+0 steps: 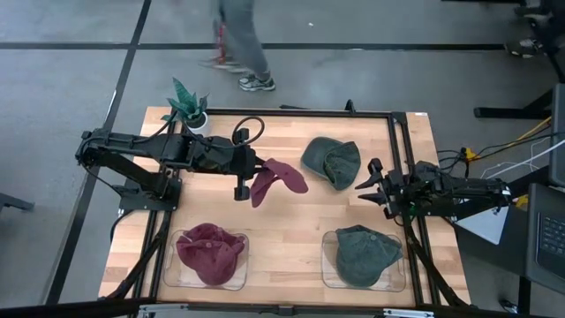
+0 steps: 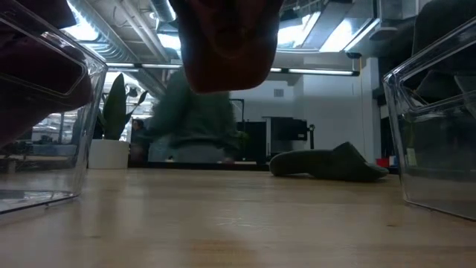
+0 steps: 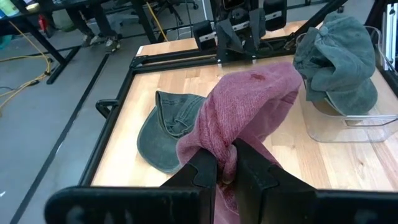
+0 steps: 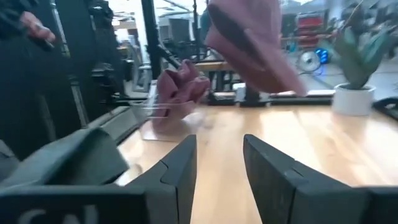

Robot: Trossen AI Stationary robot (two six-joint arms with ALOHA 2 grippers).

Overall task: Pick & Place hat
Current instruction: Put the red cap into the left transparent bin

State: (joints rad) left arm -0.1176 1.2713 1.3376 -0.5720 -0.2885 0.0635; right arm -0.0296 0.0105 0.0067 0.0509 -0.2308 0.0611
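My left gripper reaches over the table's middle and is shut on a maroon hat, which hangs in the air; the low view shows this hat well clear of the wood. A loose green hat lies flat on the table toward the far right, also seen as the green hat past my left fingers. My right gripper waits open near the table's right edge, right of the green hat, and touches nothing. In the right wrist view my right gripper looks toward the hanging maroon hat. My left gripper pinches a bunched fold of the maroon hat's cloth between its two fingers, coming at a slant from the table's left. Several layers are gathered in the pinch. The hat is lifted clear and droops forward past the fingertips, its crown slack.
Two clear trays sit at the near edge: the left tray holds another maroon hat, the right tray another green hat. A potted plant stands at the far left corner. A person walks beyond the far edge.
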